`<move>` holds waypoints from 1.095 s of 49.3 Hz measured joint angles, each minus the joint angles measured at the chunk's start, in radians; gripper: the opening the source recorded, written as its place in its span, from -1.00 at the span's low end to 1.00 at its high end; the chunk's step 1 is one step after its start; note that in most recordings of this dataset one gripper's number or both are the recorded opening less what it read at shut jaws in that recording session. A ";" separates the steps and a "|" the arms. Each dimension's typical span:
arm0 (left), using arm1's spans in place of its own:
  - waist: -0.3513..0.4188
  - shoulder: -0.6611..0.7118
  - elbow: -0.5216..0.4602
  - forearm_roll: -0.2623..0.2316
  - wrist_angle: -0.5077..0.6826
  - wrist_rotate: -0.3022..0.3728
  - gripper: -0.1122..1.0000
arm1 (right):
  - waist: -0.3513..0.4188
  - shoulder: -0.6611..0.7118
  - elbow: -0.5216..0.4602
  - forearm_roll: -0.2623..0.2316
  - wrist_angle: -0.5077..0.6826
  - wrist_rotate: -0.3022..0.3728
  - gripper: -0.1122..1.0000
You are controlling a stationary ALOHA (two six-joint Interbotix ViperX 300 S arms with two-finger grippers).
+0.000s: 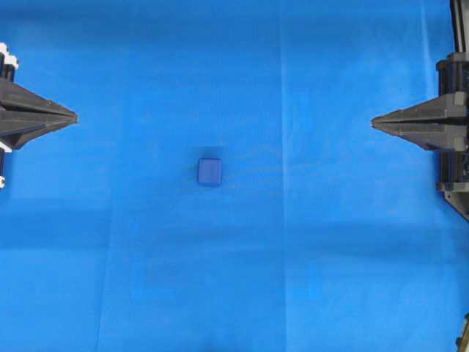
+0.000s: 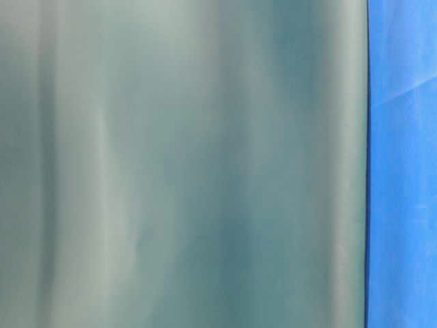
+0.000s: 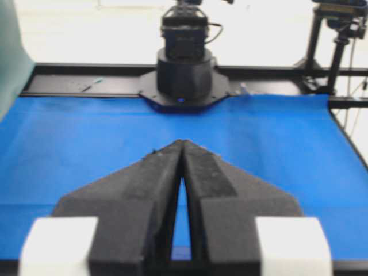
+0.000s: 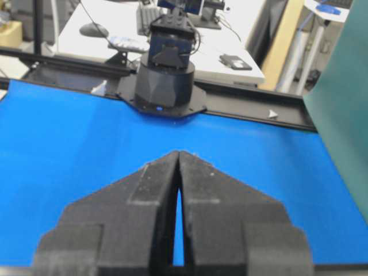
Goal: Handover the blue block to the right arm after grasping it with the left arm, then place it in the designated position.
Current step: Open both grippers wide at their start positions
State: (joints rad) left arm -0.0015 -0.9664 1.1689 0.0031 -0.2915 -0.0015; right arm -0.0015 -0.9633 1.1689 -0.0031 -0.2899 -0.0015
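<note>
Left hand [image 3: 183, 150]: fingers together, empty, parked at frame's left edge.
Right hand [image 4: 179, 156]: pressed together, waiting opposite.
Blue block [image 1: 209, 171]: mid-frame on worktop, untouched, reachable by both.

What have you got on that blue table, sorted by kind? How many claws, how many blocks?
Grippers, black, both shut: 2, the left gripper and the right gripper
Blocks, dark blue: 1, the blue block, lying between them, touched by neither
Cloths, blue: 1, the blue cloth covering the table
Total: 4
</note>
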 measured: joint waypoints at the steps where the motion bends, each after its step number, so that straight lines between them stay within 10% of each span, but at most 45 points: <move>1: 0.000 0.000 0.002 -0.002 0.000 0.000 -0.80 | 0.000 0.000 0.000 0.000 0.000 -0.002 -0.79; 35: 0.000 -0.038 0.000 -0.002 0.037 0.011 -0.78 | -0.044 -0.006 -0.031 -0.003 0.037 -0.006 -0.83; 54: -0.005 -0.041 0.002 -0.002 0.035 0.000 0.86 | -0.017 -0.006 -0.032 -0.003 0.110 0.009 -0.83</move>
State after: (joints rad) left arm -0.0061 -1.0078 1.1704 0.0015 -0.2562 -0.0015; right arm -0.0184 -0.9695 1.1367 -0.0061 -0.1795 0.0077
